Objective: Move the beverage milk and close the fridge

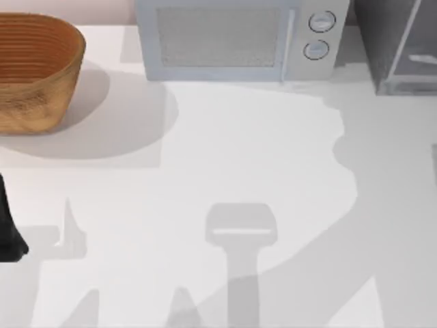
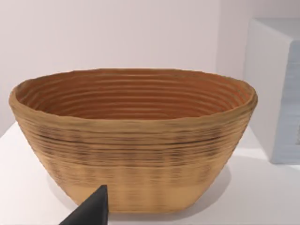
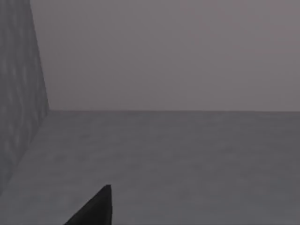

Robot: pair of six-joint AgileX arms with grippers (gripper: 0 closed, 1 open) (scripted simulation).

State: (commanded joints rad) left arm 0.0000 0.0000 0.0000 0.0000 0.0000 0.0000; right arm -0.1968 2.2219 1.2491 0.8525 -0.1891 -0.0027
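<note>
Hidden or cut off: the fridge [image 1: 399, 48] is cropped by the top view's upper and right edges; we see one dark grey side and part of its pale-framed glassy door panel.
Beverage milk: we cannot locate the carton, so we cannot give its position, heading or long axis.
Left arm: a dark part of our left arm [image 1: 8, 229] enters at the table's left edge, well short of the basket.
Left gripper: one dark fingertip [image 2: 91, 210] shows in the left wrist view, facing the wicker basket [image 2: 133, 140]; we cannot tell how the jaws stand, and nothing is seen held.
Right gripper: one dark fingertip [image 3: 96, 208] shows in the right wrist view against flat grey surfaces; jaw state cannot be told.
Fridge position: far right corner of the table [image 1: 225, 157], door panel angled outward.
Microwave [image 1: 239, 37]: at the far edge, left of the fridge.
Basket position: far left corner.
</note>
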